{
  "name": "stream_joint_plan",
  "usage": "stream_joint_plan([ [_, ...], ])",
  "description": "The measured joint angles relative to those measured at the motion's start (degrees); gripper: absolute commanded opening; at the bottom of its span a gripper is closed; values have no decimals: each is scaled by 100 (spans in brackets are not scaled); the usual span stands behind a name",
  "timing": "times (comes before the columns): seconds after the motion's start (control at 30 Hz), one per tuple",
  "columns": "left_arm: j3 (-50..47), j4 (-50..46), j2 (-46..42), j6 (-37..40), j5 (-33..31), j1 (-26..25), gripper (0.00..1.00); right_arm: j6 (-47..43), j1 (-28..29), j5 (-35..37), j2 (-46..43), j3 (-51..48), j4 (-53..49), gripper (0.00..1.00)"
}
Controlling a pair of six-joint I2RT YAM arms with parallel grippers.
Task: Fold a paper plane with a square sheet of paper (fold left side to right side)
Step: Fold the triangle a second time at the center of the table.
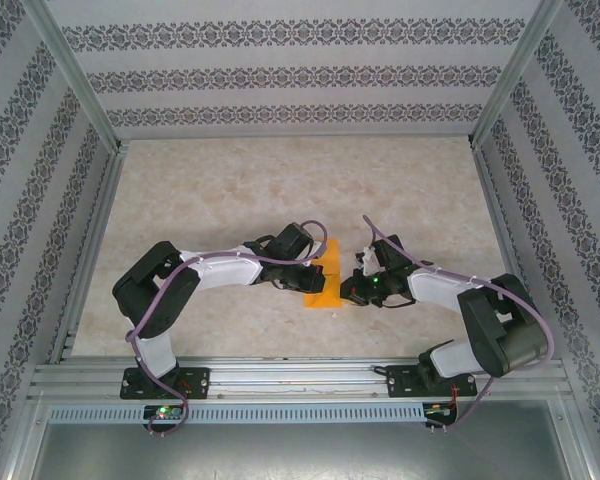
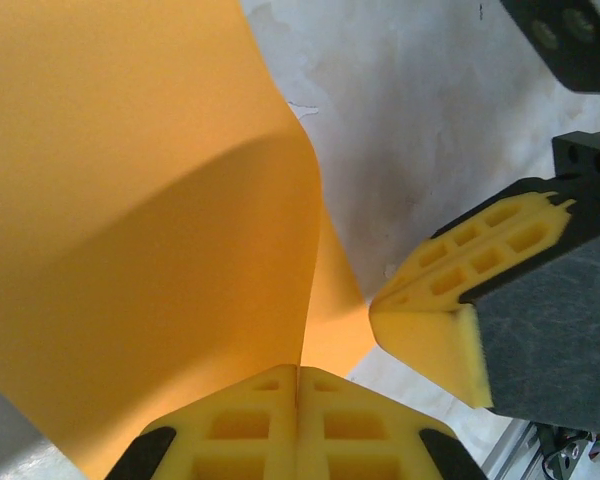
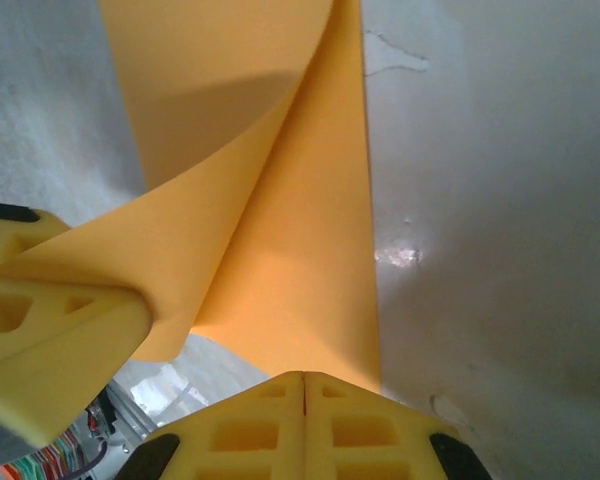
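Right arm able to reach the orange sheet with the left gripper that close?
Looks like yes. The right gripper is shut right at the near edge of the sheet, apparently pinching it. The left gripper, also shut on the sheet, sits beside it, not in its path.

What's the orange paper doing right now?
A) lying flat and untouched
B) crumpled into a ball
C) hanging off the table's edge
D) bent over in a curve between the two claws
D: the orange sheet curves over on itself, pinched in the closed left claw, with the closed right claw at its edge.
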Motion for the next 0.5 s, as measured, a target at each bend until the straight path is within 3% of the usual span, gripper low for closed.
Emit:
stream_joint_plan([
  [0.5,-120,31,0,72,227,199,2,-168,74,192,472,317,-286,0],
])
